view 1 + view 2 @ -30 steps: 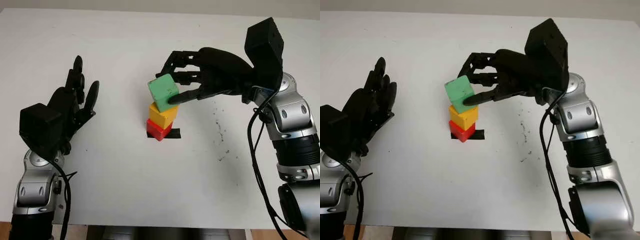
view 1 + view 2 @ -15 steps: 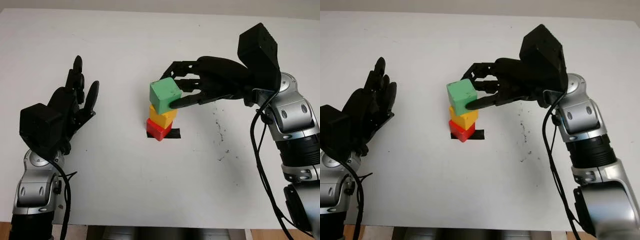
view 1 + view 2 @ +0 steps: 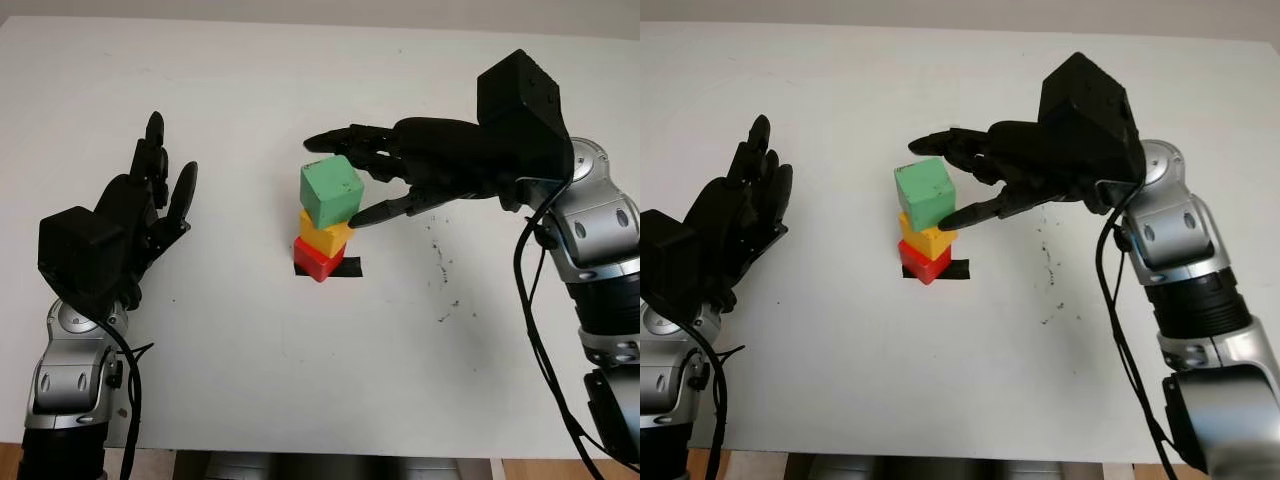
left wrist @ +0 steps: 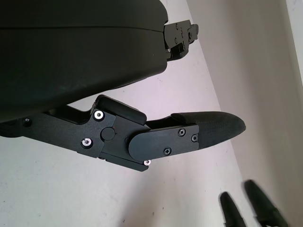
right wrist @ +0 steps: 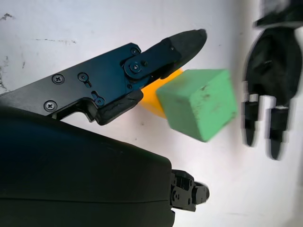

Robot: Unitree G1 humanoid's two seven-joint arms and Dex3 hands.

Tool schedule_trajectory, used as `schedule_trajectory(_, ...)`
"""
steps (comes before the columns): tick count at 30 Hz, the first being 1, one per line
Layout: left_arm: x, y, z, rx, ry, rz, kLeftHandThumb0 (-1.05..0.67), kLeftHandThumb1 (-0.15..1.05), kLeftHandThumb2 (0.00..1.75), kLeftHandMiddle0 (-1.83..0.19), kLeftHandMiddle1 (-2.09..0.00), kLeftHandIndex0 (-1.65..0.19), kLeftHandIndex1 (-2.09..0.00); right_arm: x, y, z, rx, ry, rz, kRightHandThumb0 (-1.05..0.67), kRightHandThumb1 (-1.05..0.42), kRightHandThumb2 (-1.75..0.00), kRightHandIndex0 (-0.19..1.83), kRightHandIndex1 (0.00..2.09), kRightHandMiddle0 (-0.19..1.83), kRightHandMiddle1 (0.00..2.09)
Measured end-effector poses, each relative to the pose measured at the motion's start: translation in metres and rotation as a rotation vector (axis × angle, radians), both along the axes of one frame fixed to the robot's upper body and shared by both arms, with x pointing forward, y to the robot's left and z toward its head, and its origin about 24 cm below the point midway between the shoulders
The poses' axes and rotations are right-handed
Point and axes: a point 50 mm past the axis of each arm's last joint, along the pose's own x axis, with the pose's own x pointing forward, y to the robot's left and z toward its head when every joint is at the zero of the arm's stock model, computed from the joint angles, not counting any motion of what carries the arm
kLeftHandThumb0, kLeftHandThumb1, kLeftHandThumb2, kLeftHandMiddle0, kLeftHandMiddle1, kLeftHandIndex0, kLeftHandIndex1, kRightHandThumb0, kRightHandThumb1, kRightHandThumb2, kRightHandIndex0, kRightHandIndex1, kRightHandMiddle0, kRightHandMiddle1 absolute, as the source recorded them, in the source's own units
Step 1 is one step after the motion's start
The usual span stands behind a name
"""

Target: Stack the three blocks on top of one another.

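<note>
At the left of the frame I have my left hand (image 3: 140, 215) raised above the white bench (image 3: 230, 360), open and holding nothing, well apart from the blocks.

Just left of centre stands the stack: the red block (image 3: 316, 260) at the bottom on a strip of black tape (image 3: 345, 268), the yellow block (image 3: 327, 236) on it, and the green block (image 3: 331, 190) on top. All three are stacked, so I judge the task essentially done. The green block sits turned a little against the yellow one, and in the right wrist view it overhangs the yellow block on one side.

To the right of the stack is my right hand (image 3: 400, 165), open and gripping nothing. Its upper fingers (image 3: 335, 140) reach out above and behind the green block, and the lower one points at the join between green and yellow, its tip just beside the blocks. I cannot tell whether that tip touches them.

The risk from here is in pulling that hand away. If I drag it sideways or lower it, the lower finger could clip the green block's edge and push it off its offset seat, or topple the whole narrow stack. I would back it out to the right and upward, slowly.
</note>
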Motion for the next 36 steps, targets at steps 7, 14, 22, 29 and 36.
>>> schedule_trajectory(7,0.002,0.002,-0.002,-0.002,-0.001,0.004,-0.80,1.05,0.58,0.19,-0.03,0.19,-0.03,-0.015,-0.027,0.016,0.232,-0.104,-0.025,-0.94,-1.00,-0.12,-0.19,0.00,-0.19,0.00)
schedule_trajectory(14,0.008,0.004,-0.007,-0.003,0.002,0.014,-0.79,1.05,0.59,0.19,-0.04,0.19,-0.02,-0.030,-0.050,-0.024,0.584,-0.113,-0.313,-0.63,-1.05,-0.60,-0.19,0.00,-0.19,0.00)
schedule_trajectory(22,0.016,0.004,-0.012,-0.007,0.002,0.013,-0.81,1.05,0.61,0.19,-0.02,0.19,0.00,-0.033,-0.044,-0.068,0.713,-0.038,-0.630,-0.63,-1.05,-0.73,-0.19,0.00,-0.19,0.00)
schedule_trajectory(29,0.019,0.000,-0.014,-0.020,0.007,0.007,-0.83,1.05,0.62,0.19,0.00,0.19,0.00,-0.034,-0.026,-0.089,0.661,-0.004,-0.760,-0.70,-1.05,-0.80,-0.19,0.00,-0.19,0.00)
schedule_trajectory(36,0.019,-0.007,-0.015,-0.038,0.020,-0.007,-0.84,1.05,0.60,0.19,-0.01,0.19,0.00,-0.035,-0.014,-0.102,0.644,0.054,-0.820,-0.72,-1.05,-0.77,-0.19,0.00,-0.19,0.00)
